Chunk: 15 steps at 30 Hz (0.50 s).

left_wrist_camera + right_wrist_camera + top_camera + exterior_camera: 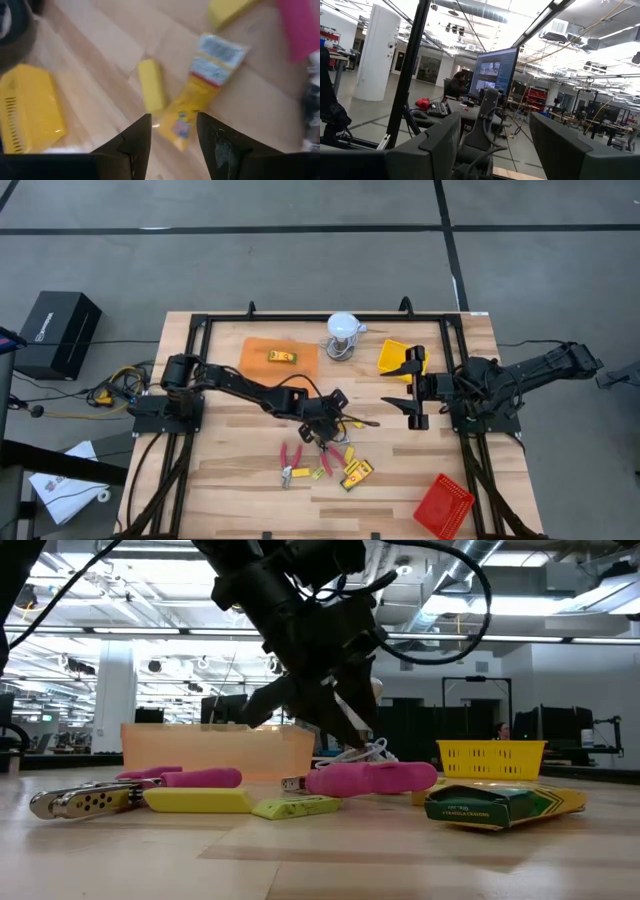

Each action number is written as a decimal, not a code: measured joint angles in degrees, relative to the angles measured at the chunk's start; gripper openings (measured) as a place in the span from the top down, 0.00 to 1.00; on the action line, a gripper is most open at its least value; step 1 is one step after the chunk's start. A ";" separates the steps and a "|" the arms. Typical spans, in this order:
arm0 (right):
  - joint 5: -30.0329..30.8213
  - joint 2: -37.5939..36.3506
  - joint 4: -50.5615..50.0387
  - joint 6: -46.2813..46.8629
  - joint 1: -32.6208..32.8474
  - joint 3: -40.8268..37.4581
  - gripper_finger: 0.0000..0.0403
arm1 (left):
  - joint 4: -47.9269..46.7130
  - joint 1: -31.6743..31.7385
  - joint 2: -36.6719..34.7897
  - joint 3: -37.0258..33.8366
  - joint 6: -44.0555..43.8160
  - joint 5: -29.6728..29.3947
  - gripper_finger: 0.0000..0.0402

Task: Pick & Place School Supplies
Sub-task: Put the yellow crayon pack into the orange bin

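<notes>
left gripper (172, 131) hovers with jaws apart and empty. directly below and just ahead of its tips lies a yellow tube packet (200, 85), flat on the table (220, 490), a small yellow block (151, 86) beside it. judged light, soft, somewhat slippery; best pinched across its narrow middle. right gripper (412, 385) waits well apart, jaws spread.
</notes>
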 joint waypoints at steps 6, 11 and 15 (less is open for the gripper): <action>-0.17 0.00 0.32 0.87 0.00 0.00 0.43 | 0.32 0.01 5.70 3.69 2.05 0.90 0.63; -0.17 0.05 -0.54 1.51 0.57 0.00 0.43 | 0.39 0.02 11.03 8.02 5.58 -0.42 0.63; -0.20 0.04 -1.17 1.51 1.67 0.00 0.43 | -0.65 0.45 13.95 9.89 5.86 0.26 0.63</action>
